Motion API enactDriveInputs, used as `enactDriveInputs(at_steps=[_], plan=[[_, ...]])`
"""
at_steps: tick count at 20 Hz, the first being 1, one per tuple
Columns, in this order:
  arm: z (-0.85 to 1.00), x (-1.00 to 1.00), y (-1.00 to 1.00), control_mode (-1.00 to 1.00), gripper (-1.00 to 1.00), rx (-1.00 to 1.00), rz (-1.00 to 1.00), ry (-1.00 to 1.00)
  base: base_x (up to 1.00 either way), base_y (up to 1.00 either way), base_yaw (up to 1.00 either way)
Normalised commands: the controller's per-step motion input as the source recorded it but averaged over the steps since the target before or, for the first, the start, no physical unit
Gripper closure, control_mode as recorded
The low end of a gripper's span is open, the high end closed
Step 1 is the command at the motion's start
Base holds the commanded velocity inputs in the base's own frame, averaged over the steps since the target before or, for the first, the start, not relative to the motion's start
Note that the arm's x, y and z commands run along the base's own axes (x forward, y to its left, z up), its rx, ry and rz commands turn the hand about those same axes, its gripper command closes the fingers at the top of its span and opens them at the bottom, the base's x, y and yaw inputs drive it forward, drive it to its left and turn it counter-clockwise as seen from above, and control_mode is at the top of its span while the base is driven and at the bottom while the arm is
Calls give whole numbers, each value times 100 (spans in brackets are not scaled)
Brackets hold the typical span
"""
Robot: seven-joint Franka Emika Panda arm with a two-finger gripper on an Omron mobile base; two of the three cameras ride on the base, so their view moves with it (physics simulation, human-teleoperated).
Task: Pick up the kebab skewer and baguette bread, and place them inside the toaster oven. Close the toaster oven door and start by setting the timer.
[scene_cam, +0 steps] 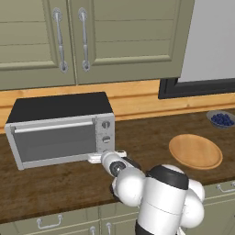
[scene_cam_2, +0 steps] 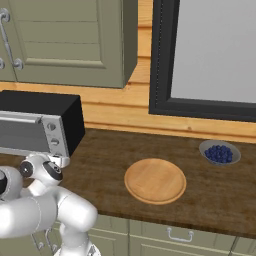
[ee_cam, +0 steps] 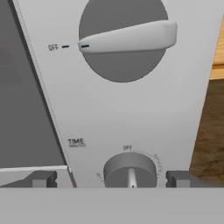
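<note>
My fingers (ee_cam: 43, 179): spread wide, holding nothing.
Timer knob (ee_cam: 130, 169): between my tips, just ahead, pointer at off.
Toaster oven door (scene_cam: 53, 141): shut, left of me.

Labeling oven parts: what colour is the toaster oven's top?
Black, above a silver-grey front; the toaster oven top shows best in the left base view.

Silver toaster oven (scene_cam: 59, 128), door (scene_cam: 53, 142) closed

Arm (scene_cam: 160, 193) stretched forward low; fingers (ee_cam: 43, 178) spread wide, holding nothing.
</note>
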Motion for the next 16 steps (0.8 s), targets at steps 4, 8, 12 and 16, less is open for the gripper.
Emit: enactDriveInputs(at_steps=[4, 8, 12, 16], plan=[[-8, 1, 0, -100, -100, 0, 11, -2, 0, 0, 0], [-2, 0, 0, -100, -100, 0, 10, 0, 0, 0, 0], [0, 0, 0, -100, -100, 0, 9, -1, 0, 0, 0], [0, 0, 0, -100, -100, 0, 6, 0, 0, 0, 0]])
